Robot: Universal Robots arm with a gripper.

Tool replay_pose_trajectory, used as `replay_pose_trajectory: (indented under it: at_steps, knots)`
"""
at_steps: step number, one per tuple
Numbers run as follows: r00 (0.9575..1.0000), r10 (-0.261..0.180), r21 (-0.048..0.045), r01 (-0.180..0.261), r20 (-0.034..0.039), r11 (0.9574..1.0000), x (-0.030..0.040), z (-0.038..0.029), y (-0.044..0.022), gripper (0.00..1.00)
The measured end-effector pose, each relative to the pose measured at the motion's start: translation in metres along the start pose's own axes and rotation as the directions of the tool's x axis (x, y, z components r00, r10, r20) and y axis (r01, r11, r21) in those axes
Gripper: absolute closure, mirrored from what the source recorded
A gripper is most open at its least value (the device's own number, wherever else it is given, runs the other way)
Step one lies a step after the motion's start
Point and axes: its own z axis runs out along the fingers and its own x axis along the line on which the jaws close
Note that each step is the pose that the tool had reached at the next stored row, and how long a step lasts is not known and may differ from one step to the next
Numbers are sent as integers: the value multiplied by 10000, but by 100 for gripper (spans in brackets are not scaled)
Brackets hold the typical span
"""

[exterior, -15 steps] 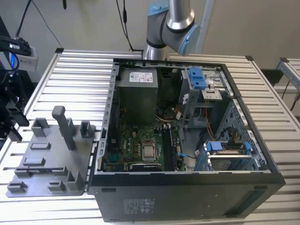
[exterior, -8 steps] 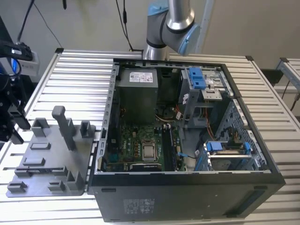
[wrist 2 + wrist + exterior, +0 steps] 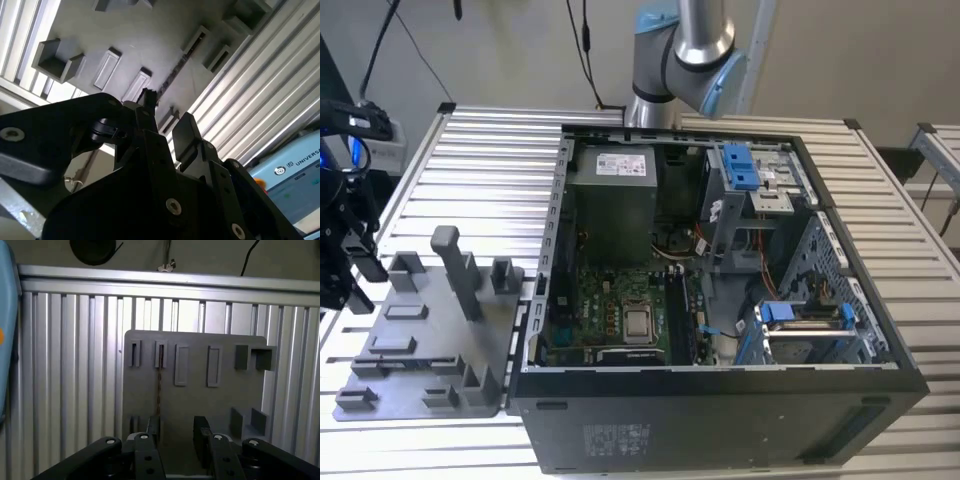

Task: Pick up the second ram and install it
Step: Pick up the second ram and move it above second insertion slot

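Near the tool (image 3: 176,432), second ram (image 3: 160,377) in tray (image 3: 196,402)

Little here reads clearly to me. In the exterior view a white label (image 3: 623,162) sits on the power supply (image 3: 612,215) inside the computer case (image 3: 880,390), its print too small to make out. A faint printed panel (image 3: 620,440) marks the case's outer wall. In the second wrist view dark lettering (image 3: 302,161) stands on a pale blue surface (image 3: 280,187).

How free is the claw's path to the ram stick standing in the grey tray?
Likely reachable, yes: the claw is open and nothing lies between it and the second ram, on edge in the grey tray.
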Motion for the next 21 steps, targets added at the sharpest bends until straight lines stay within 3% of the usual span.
replay_pose_trajectory:
  at_steps: [16,21]
  knots:
    - [9999,-131,-1,131,2,9999,10,217,11,58]
    - [9999,-147,-2,147,0,9999,12,256,12,58]
